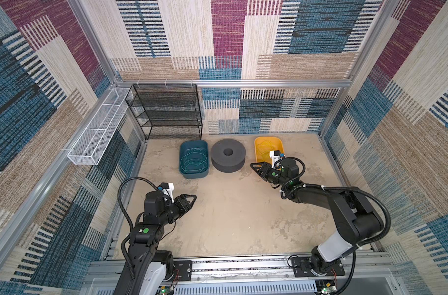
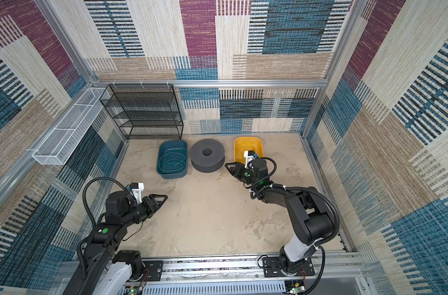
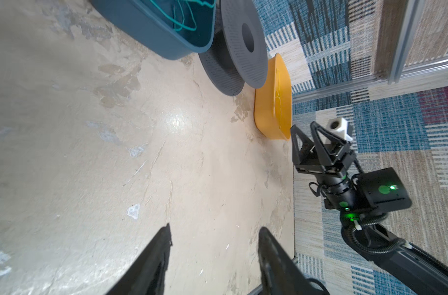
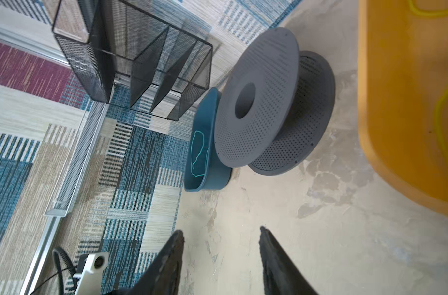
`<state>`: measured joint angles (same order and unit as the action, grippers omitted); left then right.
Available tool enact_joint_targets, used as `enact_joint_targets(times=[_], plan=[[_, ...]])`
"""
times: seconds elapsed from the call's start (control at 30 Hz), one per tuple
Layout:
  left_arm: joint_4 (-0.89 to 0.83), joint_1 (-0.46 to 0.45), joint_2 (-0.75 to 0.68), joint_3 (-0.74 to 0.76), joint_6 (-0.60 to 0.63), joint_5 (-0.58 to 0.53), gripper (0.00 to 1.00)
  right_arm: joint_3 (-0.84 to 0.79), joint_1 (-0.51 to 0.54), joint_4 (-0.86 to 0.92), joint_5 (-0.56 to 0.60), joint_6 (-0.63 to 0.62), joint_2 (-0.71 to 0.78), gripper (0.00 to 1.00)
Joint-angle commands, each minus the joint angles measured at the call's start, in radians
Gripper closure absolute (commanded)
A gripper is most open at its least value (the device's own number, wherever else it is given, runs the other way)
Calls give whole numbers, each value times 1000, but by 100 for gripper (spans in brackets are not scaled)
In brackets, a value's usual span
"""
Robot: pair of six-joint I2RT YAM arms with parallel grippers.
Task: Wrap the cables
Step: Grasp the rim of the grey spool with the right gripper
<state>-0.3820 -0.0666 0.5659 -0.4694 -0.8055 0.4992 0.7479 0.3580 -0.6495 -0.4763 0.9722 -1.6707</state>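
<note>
**Both claws spread and empty; yellow cables coiled in their bin**

In both top views the bench (image 1: 230, 219) fills the lower middle of the frame. A black mesh rack (image 1: 164, 109) stands at upper left against the back wall. Along the bench's far edge, left to right in frame, are a blue bin (image 1: 195, 175) holding teal cables (image 1: 193, 161), a gray spool (image 1: 217, 153) lying flat, and a yellow bin (image 1: 256, 146).

The yellow cables (image 1: 265, 150) lie inside the yellow bin in loose flat loops, so they point no single way. The bin's own long axis runs up and down the frame.

Only the right wrist view looks into that bin up close, where a yellow strand runs lengthwise along its inside at the frame's right edge. That view also shows the spool's flanges are perforated. The left wrist view sees the yellow bin side-on, with its contents all but hidden.

My right arm rises from lower right, folds at the elbow and reaches up-left. My right claw (image 1: 253, 166) points left, just beside the yellow bin's near corner and near the spool. My left arm rises from lower left, and my left claw (image 1: 192, 198) points right over bare bench, well apart from the bins.

The top views catch my claws edge-on. The wrist views show each pair of fingers spread, with only bench between them.
</note>
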Motion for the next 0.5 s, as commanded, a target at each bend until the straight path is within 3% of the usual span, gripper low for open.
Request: enact_joint_targets(times=[0.0,0.1,0.3,0.47], plan=[[58,1,-86,30,-28,-67,43,62,38,-111,67,73,-63,49],[68,1,-196,79,-63,-151,42,66,51,-105,119,112,-109,48],[92,0,-408,186,-169,-211,43,76,74,-77,206,152,-153,46],[74,1,-452,186,-161,-234,43,130,98,-70,239,174,-216,45]])
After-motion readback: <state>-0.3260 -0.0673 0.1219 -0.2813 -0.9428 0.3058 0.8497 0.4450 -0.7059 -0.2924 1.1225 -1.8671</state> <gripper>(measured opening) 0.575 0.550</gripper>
